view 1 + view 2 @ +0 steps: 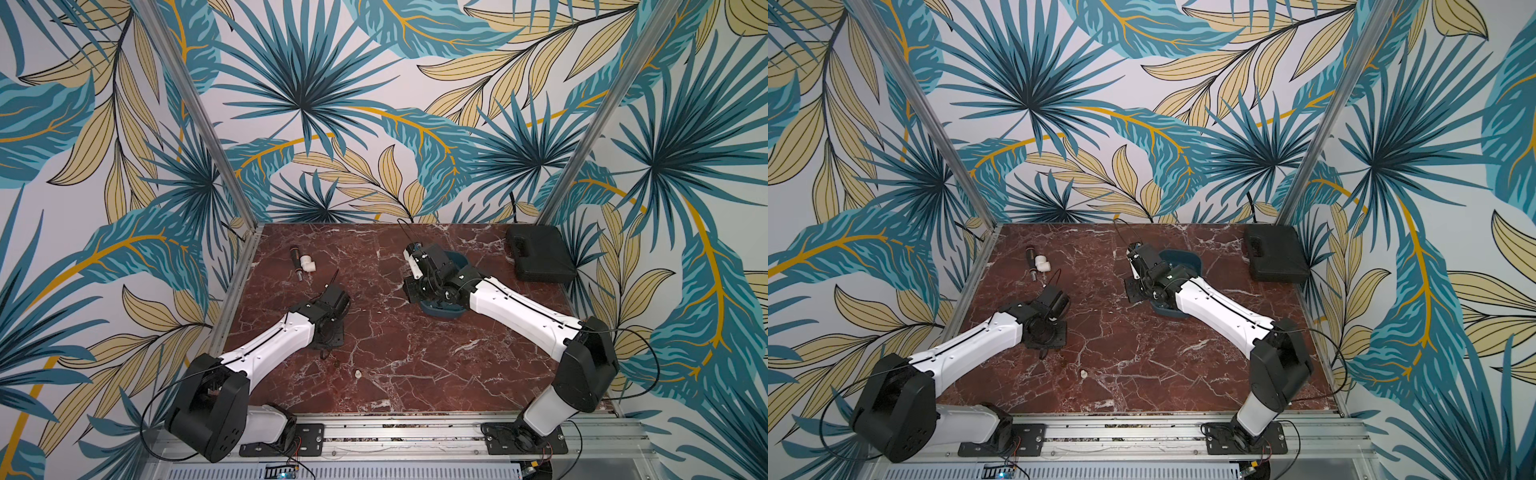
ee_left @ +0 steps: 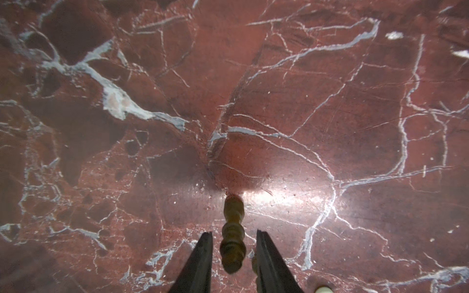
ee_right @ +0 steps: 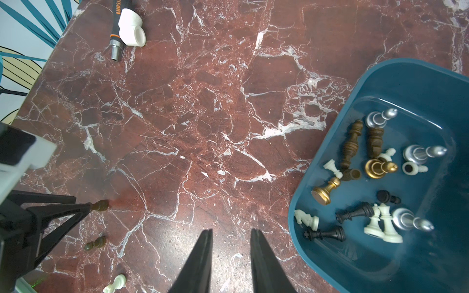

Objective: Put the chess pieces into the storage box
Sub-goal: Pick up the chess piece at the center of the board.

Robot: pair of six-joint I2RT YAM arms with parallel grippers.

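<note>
- Here, nearest the robot's base, 2 chess pieces lie loose on the red marbled surface (image 1: pixel 415 374): a white one (image 1: pixel 356 373) and a small dark one (image 3: pixel 95 244), both tipped over.
- Just beyond them, the left claw (image 2: pixel 233 231) is down at the surface, its jaws parted around a brown piece (image 2: pixel 232 243). A gap shows on each side, so no grip appears made. The piece's long axis runs along the fingers, with one end poking out past the fingertips.
- Farther off, to the robot's right, the right claw (image 3: pixel 231 229) hovers parted and empty, just beside the storage box (image 3: pixel 406 76), which holds more than 12 pieces.
- The box lies rightward and beyond the left claw. The left arm looks nearer to all 3 stragglers.
- At the back sit a white pipe elbow (image 3: pixel 132 28), a stick tool (image 3: pixel 114 43) and a black case (image 1: pixel 540 257).
</note>
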